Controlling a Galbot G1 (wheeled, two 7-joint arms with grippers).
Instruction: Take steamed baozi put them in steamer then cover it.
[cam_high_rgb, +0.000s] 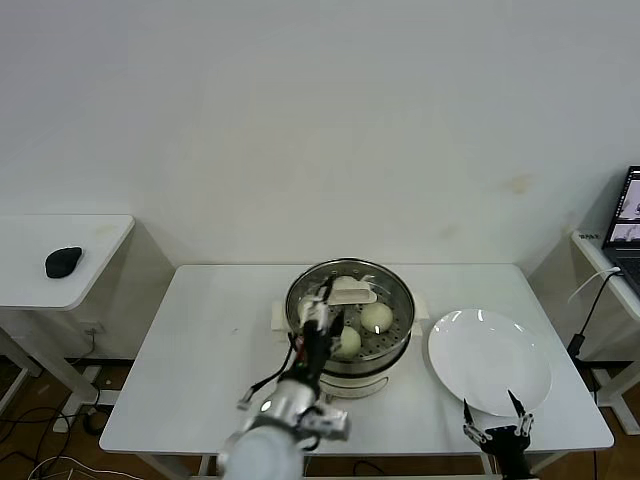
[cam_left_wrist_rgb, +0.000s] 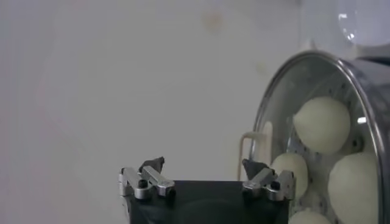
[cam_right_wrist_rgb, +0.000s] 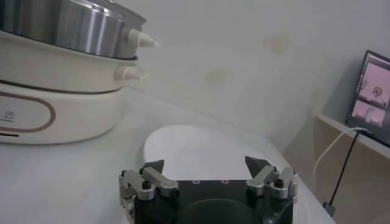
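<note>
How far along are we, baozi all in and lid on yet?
Done: baozi sit on the tray inside the steamer, and the plate is bare. The glass cover lies over the pot. In hand: nothing; the left gripper is open at the pot's rim, the right gripper open near the plate. Left: withdrawing the left arm.

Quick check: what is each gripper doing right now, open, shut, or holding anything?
Left gripper: open, holding nothing, over the steamer beside the cover.
Right gripper: open, empty, near the white plate.
</note>
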